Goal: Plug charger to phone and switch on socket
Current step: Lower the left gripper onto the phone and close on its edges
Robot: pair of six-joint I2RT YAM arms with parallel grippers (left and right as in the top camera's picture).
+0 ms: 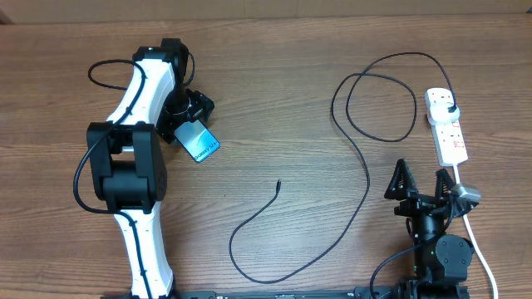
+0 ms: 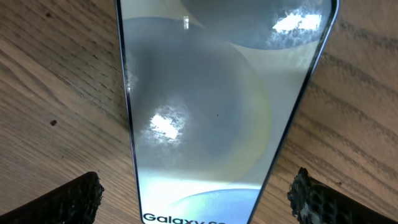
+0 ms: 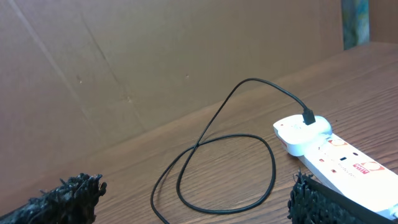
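Wood table. Charger loops across it, its plug seated in the socket at far right, its tip lying free mid-table. Phone lies flat with screen lit between the spread fingers of the left gripper. Right gripper is spread, empty, near the socket.

A wood-grain table meets a plain brown backboard behind it
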